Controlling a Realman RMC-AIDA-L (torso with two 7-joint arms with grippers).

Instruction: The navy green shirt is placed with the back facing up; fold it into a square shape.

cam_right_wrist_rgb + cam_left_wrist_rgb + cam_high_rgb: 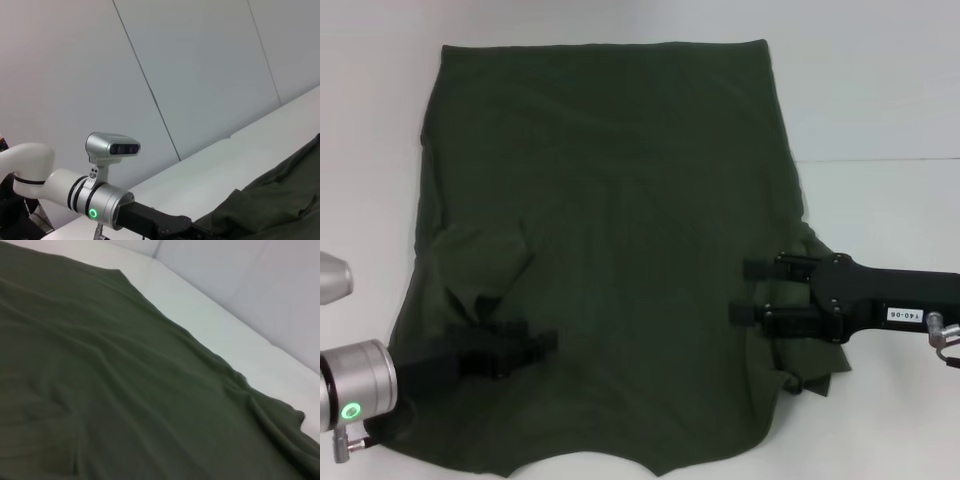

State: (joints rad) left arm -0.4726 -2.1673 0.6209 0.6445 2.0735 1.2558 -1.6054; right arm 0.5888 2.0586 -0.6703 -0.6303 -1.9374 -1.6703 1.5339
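Right gripper (740,291): fingers spread apart, nothing between them, lying over the shirt's (620,250) right edge near its lower corner, pointing toward the shirt's middle. Black body and arm run off past that edge over the table (880,120).

Left gripper (535,345): black, low on the shirt's left side, near its lower left corner, pointing inward; its fingers are parted. Fabric bunched in folds just above it. Silver wrist with a green light sits beyond the shirt's left edge.

Shirt: dark green, plain side up, spread flat on the white table, hem at the far end, creased along both lower sides.
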